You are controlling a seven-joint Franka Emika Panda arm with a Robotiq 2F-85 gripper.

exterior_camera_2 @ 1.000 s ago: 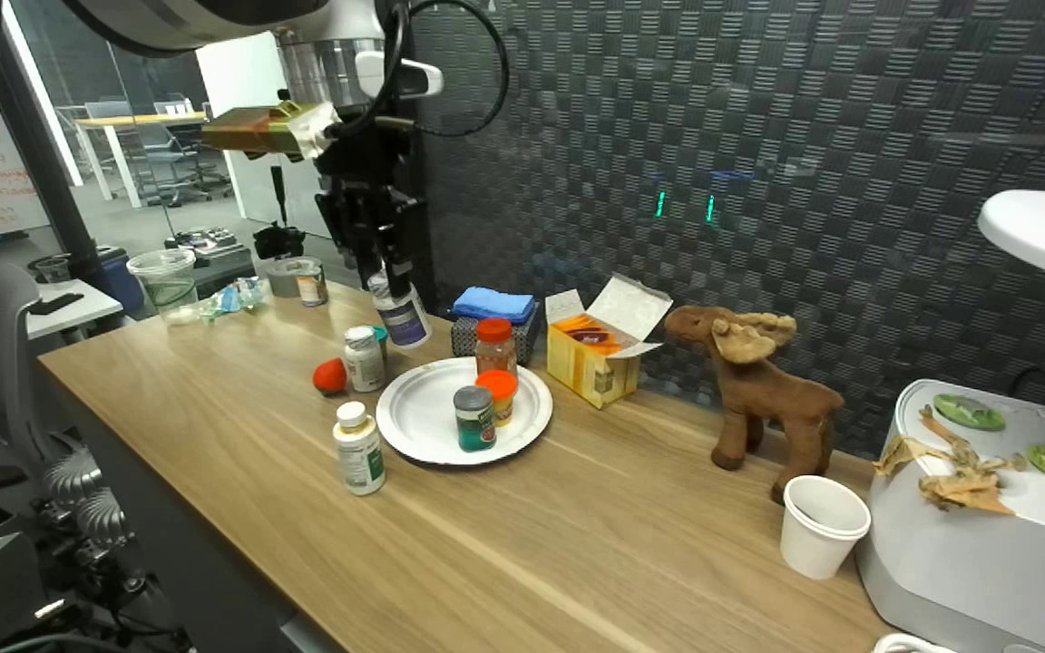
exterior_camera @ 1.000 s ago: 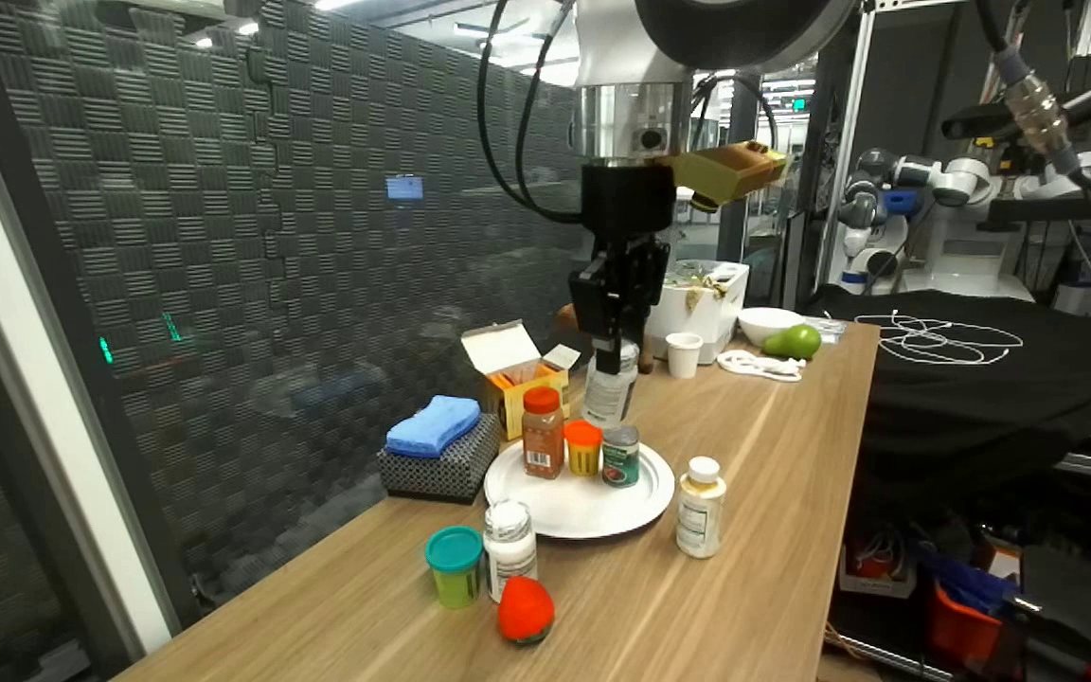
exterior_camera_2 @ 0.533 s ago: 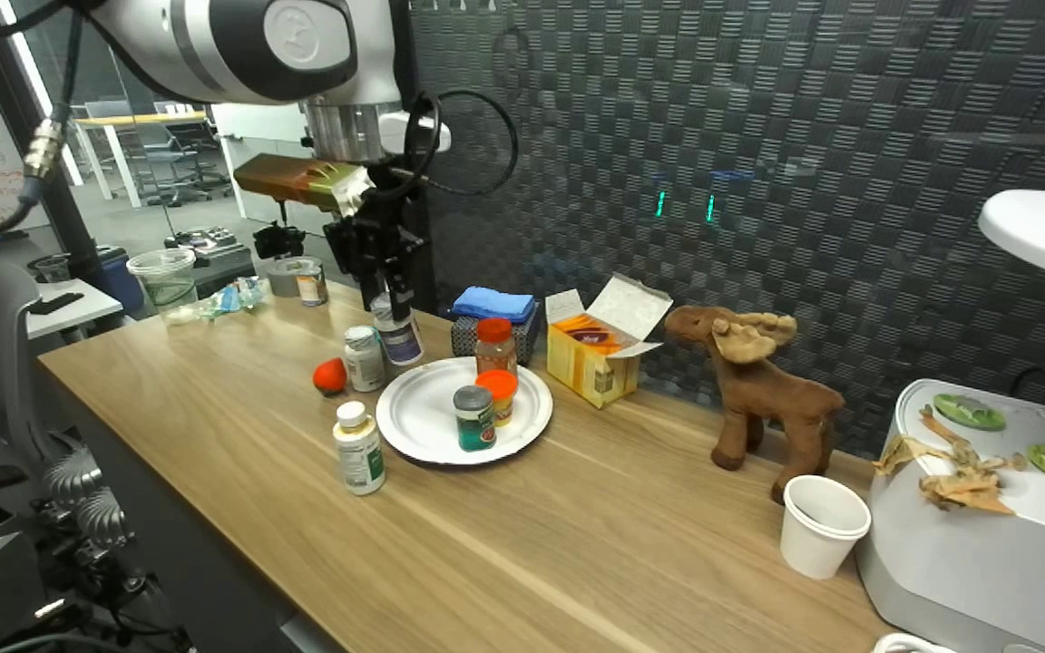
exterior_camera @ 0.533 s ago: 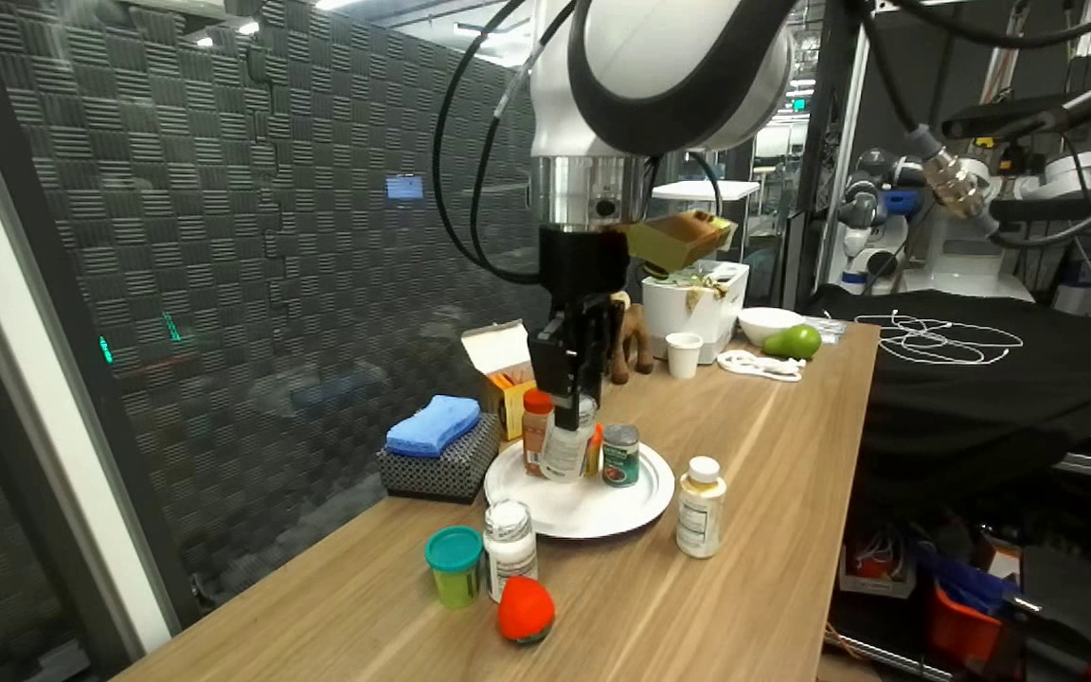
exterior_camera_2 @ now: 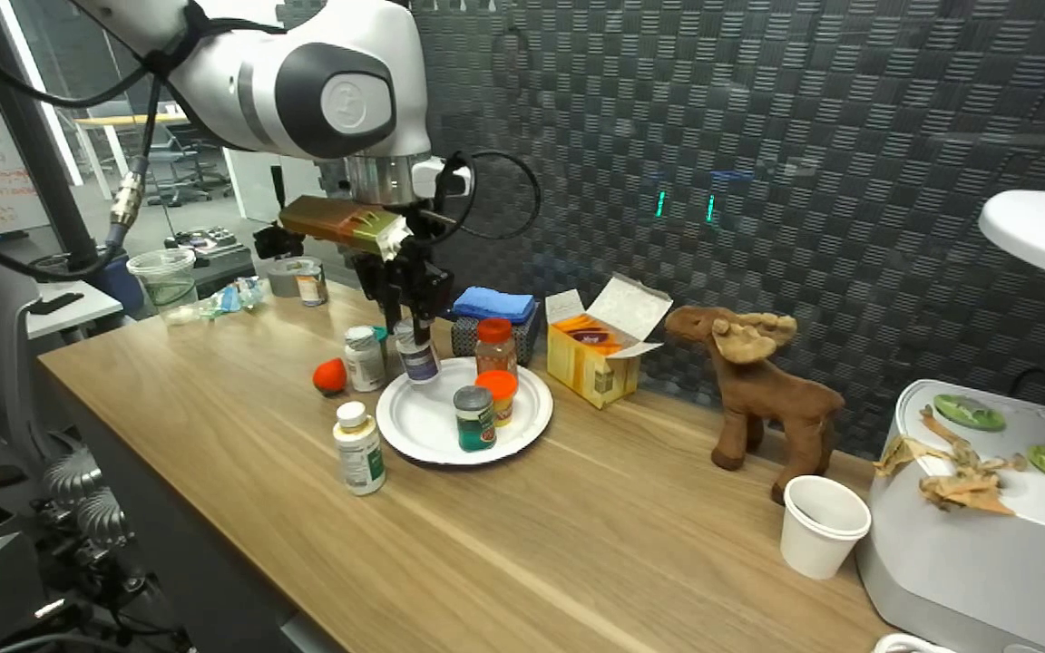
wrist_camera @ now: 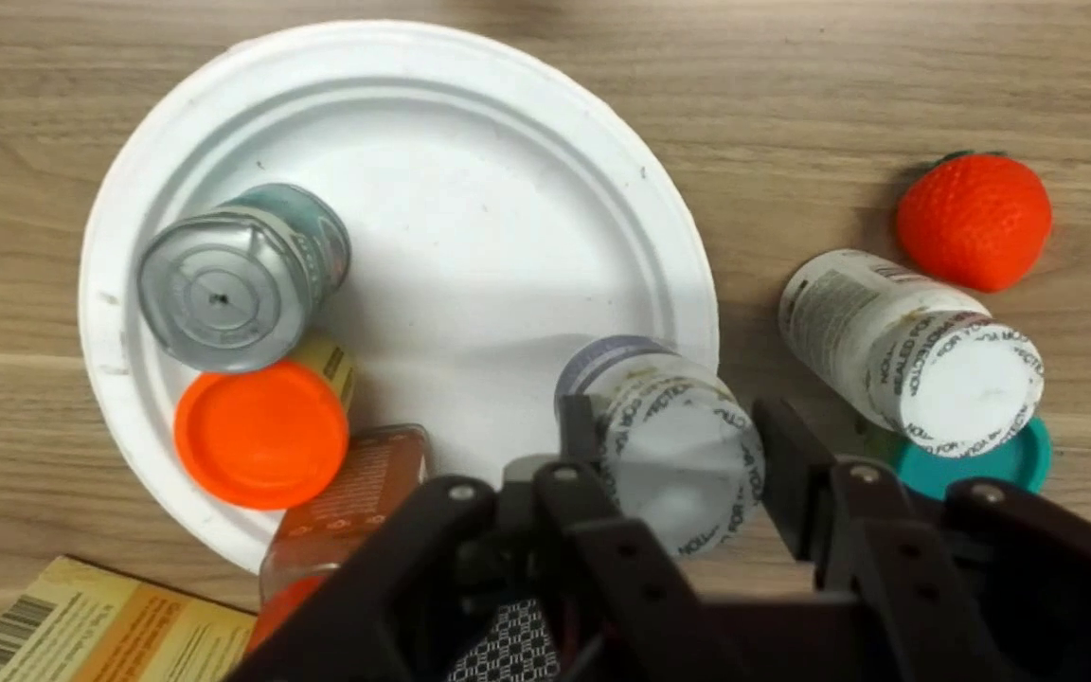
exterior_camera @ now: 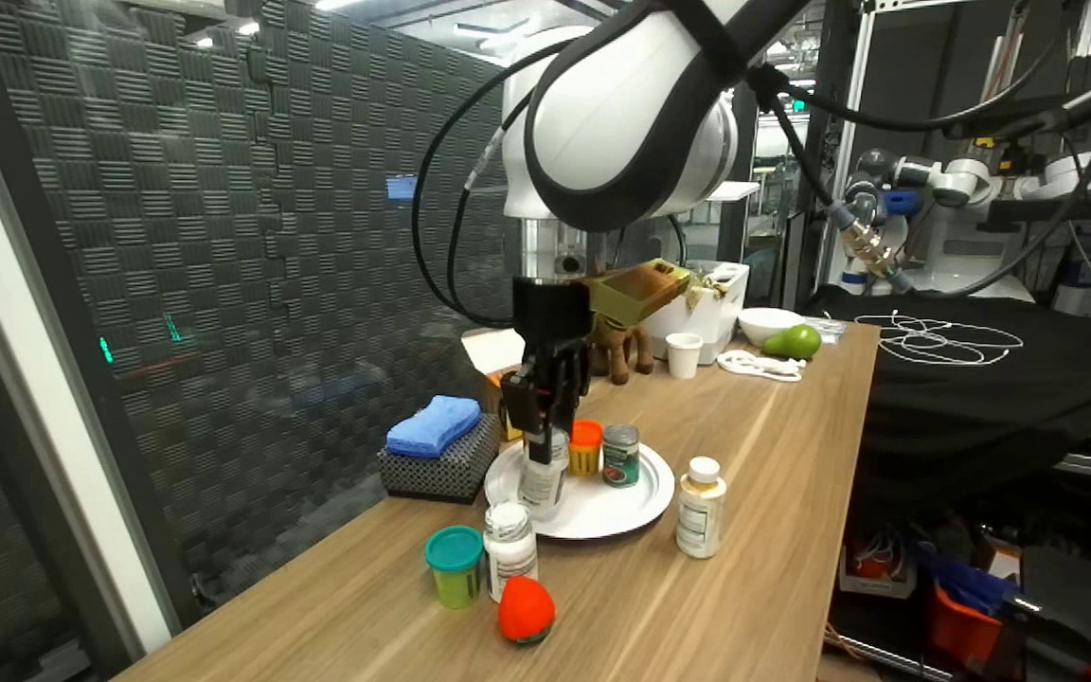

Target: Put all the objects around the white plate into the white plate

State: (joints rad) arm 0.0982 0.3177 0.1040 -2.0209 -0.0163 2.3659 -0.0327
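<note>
- Bottle, marked by a purple label, is held over the white plate, near the rim on the side of a second bottle; whether its base is rested on the plate cannot be told.
- Long axis is pointed nearly straight down, in line with the gripper above it, though a slight lean is shown in both exterior views.
- Plate surface appears to be lined up below, so the coming move is judged to turn on a straight lowering, with little sideways reach needed.
- Jaws of the gripper are partly closed, parted only by the bottle's width; it is clasped on both sides near its top, as is shown in the wrist view, and no contact with anything else is made out.
- Open space is left on the plate between the bottle and the group of can, orange-lidded tub and red-capped jar, which are already placed there.
- Outside the rim, the second bottle, the teal-lidded tub, the strawberry and the white-capped bottle are yet to be moved; the task is judged about half done.
- If the grip is loosened while the base is perched on the rim's slope, the bottle could be tipped.
</note>
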